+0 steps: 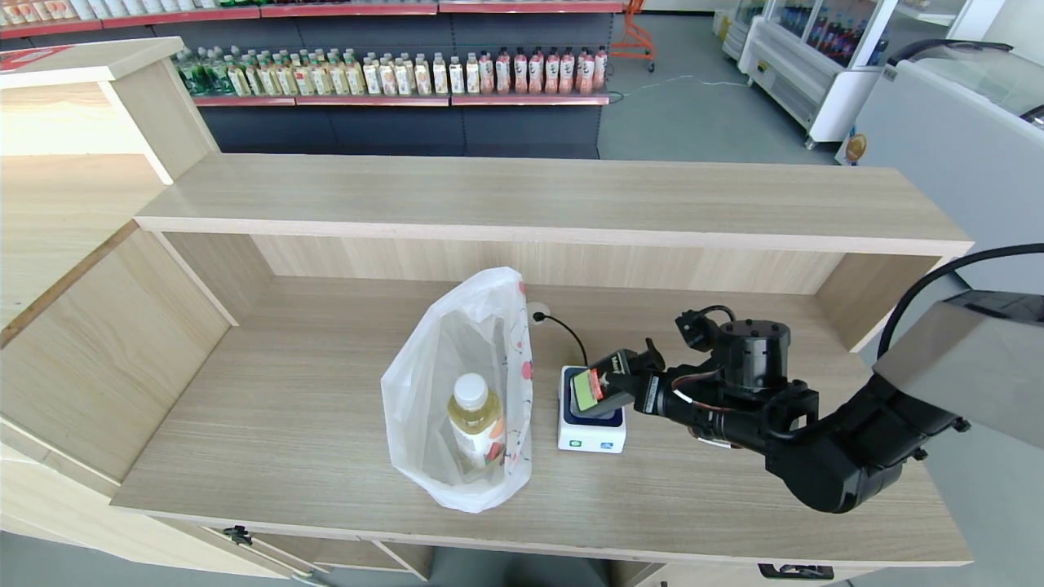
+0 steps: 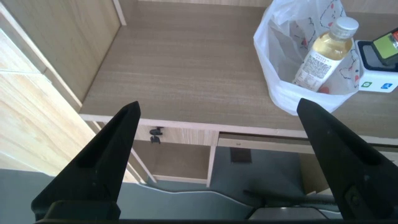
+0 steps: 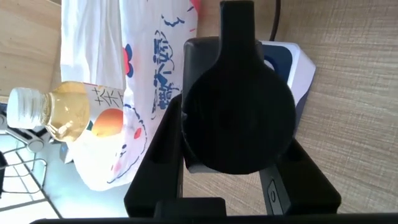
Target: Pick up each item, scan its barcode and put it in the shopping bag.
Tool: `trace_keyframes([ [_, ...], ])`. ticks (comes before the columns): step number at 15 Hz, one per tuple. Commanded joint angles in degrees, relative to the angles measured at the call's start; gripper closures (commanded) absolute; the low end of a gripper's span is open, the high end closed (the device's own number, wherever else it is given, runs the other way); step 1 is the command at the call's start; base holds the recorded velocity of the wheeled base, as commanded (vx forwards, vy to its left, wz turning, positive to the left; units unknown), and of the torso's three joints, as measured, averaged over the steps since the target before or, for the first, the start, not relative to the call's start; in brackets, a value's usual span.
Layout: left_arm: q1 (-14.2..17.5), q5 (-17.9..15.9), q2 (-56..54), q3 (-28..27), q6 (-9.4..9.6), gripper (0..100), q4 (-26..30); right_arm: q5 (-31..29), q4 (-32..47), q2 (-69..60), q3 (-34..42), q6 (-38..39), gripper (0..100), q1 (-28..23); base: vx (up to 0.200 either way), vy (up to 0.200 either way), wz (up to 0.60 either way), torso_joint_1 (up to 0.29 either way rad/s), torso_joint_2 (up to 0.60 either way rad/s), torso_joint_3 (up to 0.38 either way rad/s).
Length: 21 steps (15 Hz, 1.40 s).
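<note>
I am clamping my right gripper (image 1: 610, 381) on a small dark rectangular pack with a green and red face (image 1: 589, 390), and I am holding it just above the white box scanner with a dark blue top (image 1: 591, 438) on the pale wood-grain counter (image 1: 285, 424). The pack's coloured end is pointing toward my left, with its long axis running roughly along my fingers. I cannot tell whether its barcode is facing the scanner window. The translucent white plastic shopping bag with red print (image 1: 408, 408) is standing just beside the scanner on its left. Its mouth is opening upward, and a clear bottle of yellow tea with a white cap (image 1: 475, 420) is already sitting inside. So the drop, as I judge it, is calling for a lift and a short carry leftward over the bag's rim. My left gripper (image 2: 219, 107) is hanging with its fingers wide apart off the counter's near edge, well apart from the bag, so the right arm is the nearer one.
</note>
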Motion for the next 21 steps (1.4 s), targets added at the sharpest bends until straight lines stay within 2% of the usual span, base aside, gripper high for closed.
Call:
trace_keyframes([
  [1, 0.02, 0.00, -0.02, 0.01, -0.04, 0, -0.01, -0.73, -2.61, -7.80, 4.29, -0.28, 100, 0.01, 0.000, 0.000, 0.00, 0.000, 0.00, 0.000],
  [2, 0.02, 0.00, -0.02, 0.01, -0.04, 0, -0.01, -0.73, -4.28, -12.63, 8.86, -4.85, 100, -1.30, 0.000, 0.000, 0.00, 0.000, 0.00, 0.000],
  [3, 0.02, 0.00, -0.02, 0.01, -0.04, 0, -0.01, -0.73, -4.28, -12.63, 8.86, -4.85, 100, -1.30, 0.000, 0.000, 0.00, 0.000, 0.00, 0.000],
  [4, 0.02, 0.00, -0.02, 0.01, -0.04, 0, -0.01, -0.56, -4.72, -18.08, 15.01, -13.20, 100, -4.20, 0.000, 0.000, 0.00, 0.000, 0.00, 0.000],
  [7, 0.02, 0.00, -0.02, 0.01, -0.13, 0, -0.01, -0.73, -4.63, -21.86, 17.21, -13.81, 100, -5.87, 0.000, 0.067, 0.00, 0.001, 0.00, 0.004],
  [15, 0.02, 0.00, -0.02, 0.01, -0.13, 0, -0.01, -0.21, -4.02, -20.54, 12.64, -13.64, 100, -6.14, 0.000, 0.200, 0.00, 0.002, 0.00, 0.000],
  [21, 0.02, 0.00, -0.02, 0.01, -0.13, 0, -0.01, -0.12, -3.93, -15.44, 6.57, -13.64, 100, -4.64, 0.000, 0.000, 0.00, 0.000, 0.00, 0.000],
])
